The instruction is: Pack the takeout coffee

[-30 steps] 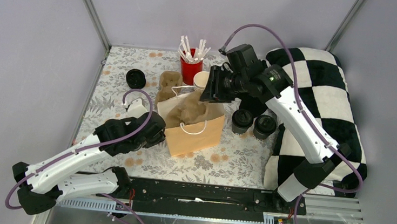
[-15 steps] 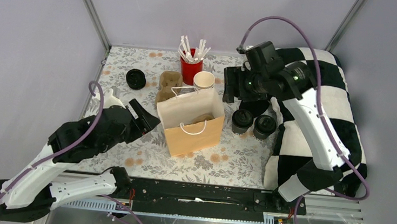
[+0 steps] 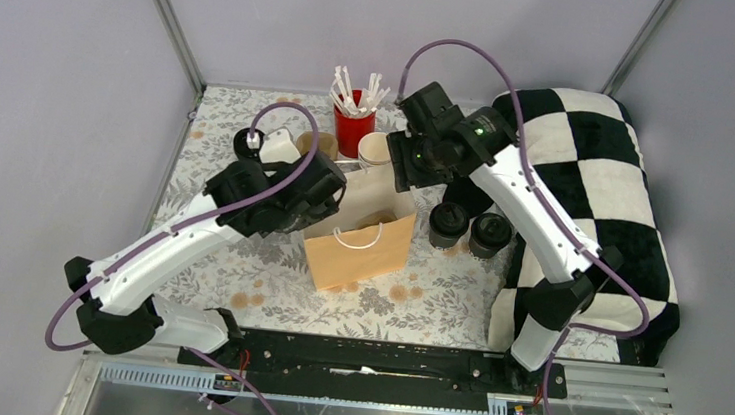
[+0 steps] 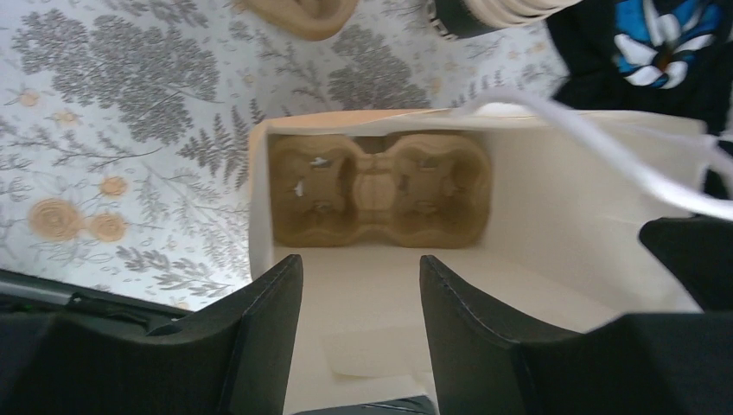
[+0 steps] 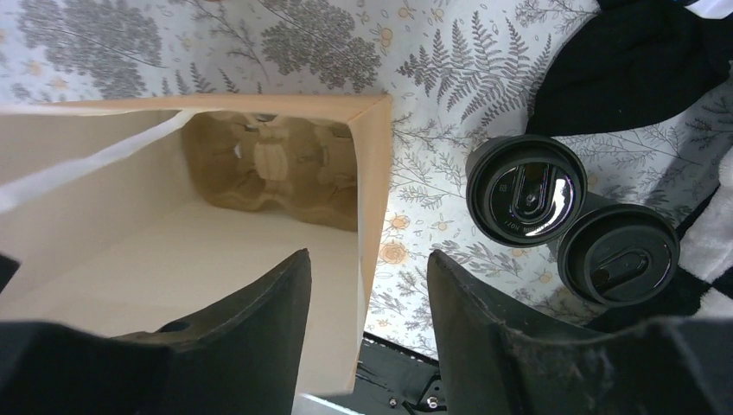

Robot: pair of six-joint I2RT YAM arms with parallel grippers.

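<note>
Paper bag [image 3: 360, 252] stands upright mid-table with its mouth open. A 2-well pulp carrier [image 4: 378, 188] lies flat on its floor, both wells empty. Left cup [image 5: 521, 190] and right cup [image 5: 618, 253] are upright, lids on, touching, just right of the bag, not packed. Left gripper [image 4: 359, 268] is over the bag mouth, about half open, empty. Right gripper [image 5: 369, 259] is also about half open and empty above the bag's right wall. The cups lie to its right, so I'd pick the right arm. Lid embossing is unreadable, no print on the bag.

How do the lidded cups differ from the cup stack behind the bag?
The lidded cups wear black lids; the cup stack is open-topped. The lidded cups stand side by side right of the bag; the cup stack is nested, behind it. Both stand upright outside the bag.
</note>
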